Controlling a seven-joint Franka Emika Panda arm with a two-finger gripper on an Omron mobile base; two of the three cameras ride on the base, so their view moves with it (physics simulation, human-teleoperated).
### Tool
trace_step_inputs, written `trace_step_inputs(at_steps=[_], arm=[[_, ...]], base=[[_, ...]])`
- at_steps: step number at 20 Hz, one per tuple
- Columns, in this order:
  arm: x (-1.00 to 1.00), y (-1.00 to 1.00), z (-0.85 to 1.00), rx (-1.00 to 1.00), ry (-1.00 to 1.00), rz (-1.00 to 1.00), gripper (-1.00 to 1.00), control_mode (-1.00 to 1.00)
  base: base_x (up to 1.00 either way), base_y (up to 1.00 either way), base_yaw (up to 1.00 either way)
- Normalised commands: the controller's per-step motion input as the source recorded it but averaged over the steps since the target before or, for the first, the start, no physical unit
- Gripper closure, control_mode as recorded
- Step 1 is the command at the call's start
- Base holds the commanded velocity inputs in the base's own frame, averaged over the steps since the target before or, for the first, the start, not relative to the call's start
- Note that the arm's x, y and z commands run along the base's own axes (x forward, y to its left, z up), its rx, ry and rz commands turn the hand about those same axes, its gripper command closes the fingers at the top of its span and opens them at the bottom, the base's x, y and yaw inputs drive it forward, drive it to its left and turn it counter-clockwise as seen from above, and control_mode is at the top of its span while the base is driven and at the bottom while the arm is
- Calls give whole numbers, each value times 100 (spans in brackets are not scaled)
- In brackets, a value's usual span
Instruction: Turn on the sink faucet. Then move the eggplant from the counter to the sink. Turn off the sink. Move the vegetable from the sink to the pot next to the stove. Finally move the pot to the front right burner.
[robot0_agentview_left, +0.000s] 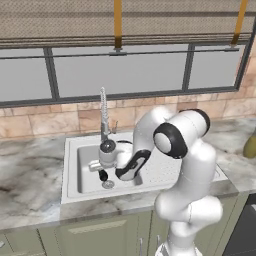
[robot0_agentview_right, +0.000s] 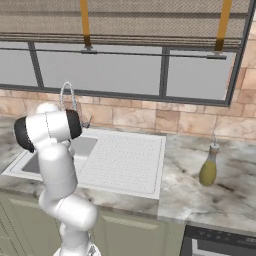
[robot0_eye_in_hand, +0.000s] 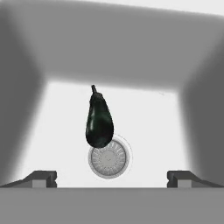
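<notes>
The eggplant (robot0_eye_in_hand: 99, 120), small and near-black, lies on the white floor of the sink basin, touching the far side of the round drain (robot0_eye_in_hand: 108, 158). My gripper (robot0_eye_in_hand: 109, 177) hangs open above it, its two fingertips (robot0_eye_in_hand: 43, 177) spread wide and holding nothing. From the left base view, the arm bends down into the sink (robot0_agentview_left: 70, 150) and the hand sits just under the faucet (robot0_agentview_left: 103, 112). The eggplant (robot0_agentview_left: 103, 175) shows as a dark spot by the drain (robot0_agentview_left: 108, 184). The faucet (robot0_agentview_right: 67, 92) also rises behind my arm in the right base view. The pot and stove are out of view.
The basin walls close in on all sides of the hand. A dotted drainboard (robot0_agentview_right: 125, 160) lies right of the basin. An olive-yellow bottle (robot0_agentview_right: 208, 167) stands on the marble counter (robot0_agentview_right: 235, 200) farther right. A dark appliance front (robot0_agentview_right: 220, 245) sits below that counter edge.
</notes>
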Motion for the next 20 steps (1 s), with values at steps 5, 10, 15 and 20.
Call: trace_step_inputs(at_steps=[5,10,15,20], arm=[[19,1,-28,0,5,-1,-100,-100],[34,5,-12,0,8,0,-100,-100],[44,15,-3,0,8,-1,-100,-100],[47,22,0,0,10,-3,-100,-100]], base=[[0,0,0],[0,0,0],[0,0,0],[0,0,0]])
